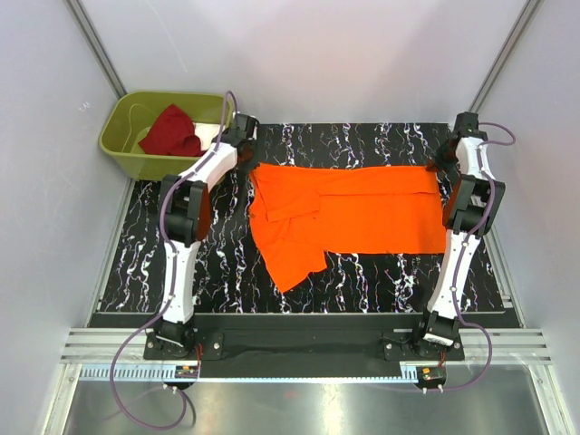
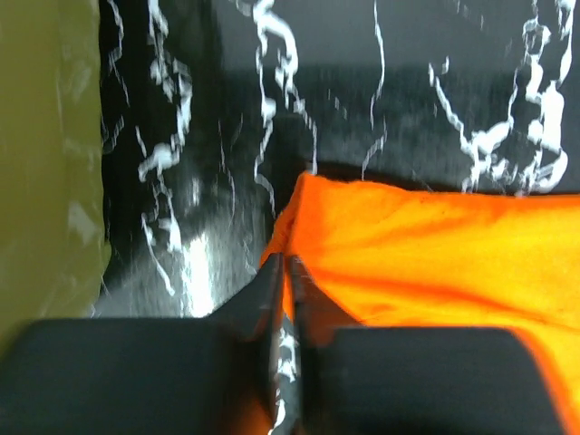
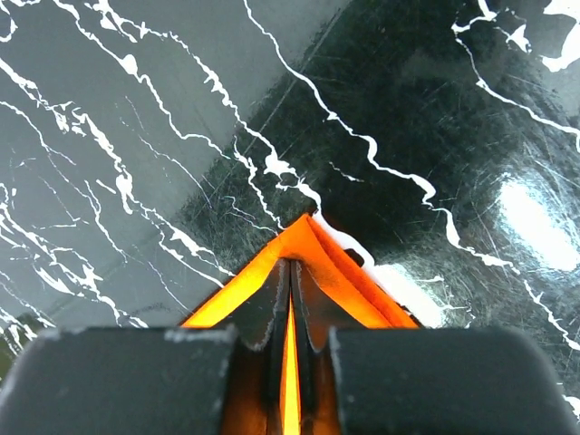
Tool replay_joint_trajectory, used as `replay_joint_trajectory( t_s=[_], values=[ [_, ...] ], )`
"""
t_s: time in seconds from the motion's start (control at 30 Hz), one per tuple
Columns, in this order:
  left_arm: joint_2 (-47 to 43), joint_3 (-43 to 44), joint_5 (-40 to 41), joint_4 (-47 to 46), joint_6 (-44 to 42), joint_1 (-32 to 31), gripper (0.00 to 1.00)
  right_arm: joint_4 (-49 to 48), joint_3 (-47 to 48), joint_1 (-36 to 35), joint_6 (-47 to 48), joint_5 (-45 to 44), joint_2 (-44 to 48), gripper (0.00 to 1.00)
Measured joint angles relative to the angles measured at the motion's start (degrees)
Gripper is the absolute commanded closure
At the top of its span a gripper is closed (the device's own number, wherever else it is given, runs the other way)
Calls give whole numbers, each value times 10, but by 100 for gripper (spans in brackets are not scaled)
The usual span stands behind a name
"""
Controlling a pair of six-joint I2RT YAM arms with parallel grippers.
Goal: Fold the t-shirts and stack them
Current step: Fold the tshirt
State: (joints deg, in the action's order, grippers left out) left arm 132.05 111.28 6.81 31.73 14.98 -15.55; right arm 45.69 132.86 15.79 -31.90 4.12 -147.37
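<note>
The orange t-shirt (image 1: 362, 213) lies spread across the black marbled table (image 1: 381, 145), with one flap hanging toward the near side. My left gripper (image 1: 248, 156) is at its far left corner. In the left wrist view the left gripper (image 2: 285, 260) has only a thin slit between its fingers, with the orange cloth (image 2: 435, 254) caught at the tips. My right gripper (image 1: 441, 165) is at the far right corner; the right wrist view shows this gripper (image 3: 290, 263) shut on a fold of orange cloth (image 3: 340, 263). The dark red t-shirt (image 1: 170, 131) lies crumpled in the bin.
The olive-green bin (image 1: 122, 118) stands off the table's far left corner, close to my left arm, and fills the left edge (image 2: 45, 163) of the left wrist view. White walls enclose the table on three sides.
</note>
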Motion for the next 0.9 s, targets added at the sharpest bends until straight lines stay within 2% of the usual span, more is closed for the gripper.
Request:
replay_joint_trajectory(
  t_s=[0.07,0.13,0.17,0.23,0.27,0.3,0.4,0.57,0.73,0.8,0.9],
  values=[
    [15,25,7,3,-10,0,55,5,7,1,0,5,-3,88],
    [17,34,15,8,-19,-2,50,16,21,2,0,12,-9,82],
    [17,38,20,13,-26,-3,47,26,28,2,0,14,-10,73],
    [14,42,32,17,-37,-6,45,48,41,2,0,14,-10,65],
    [11,42,39,22,-44,-9,44,60,49,2,0,14,-10,57],
    [4,41,46,28,-49,-12,42,71,55,2,-1,13,-10,55],
    [-43,14,53,46,-46,-26,40,99,43,2,2,9,7,46],
    [-218,-103,12,68,-15,-54,45,133,-70,-3,6,7,117,35],
    [-431,-303,-92,48,11,-67,45,114,-258,-47,15,5,319,33],
    [-474,-363,-132,47,18,-66,46,96,-339,-77,14,21,406,34],
    [-494,-442,-189,42,32,-65,50,75,-457,-109,12,71,510,37]
  ],
)
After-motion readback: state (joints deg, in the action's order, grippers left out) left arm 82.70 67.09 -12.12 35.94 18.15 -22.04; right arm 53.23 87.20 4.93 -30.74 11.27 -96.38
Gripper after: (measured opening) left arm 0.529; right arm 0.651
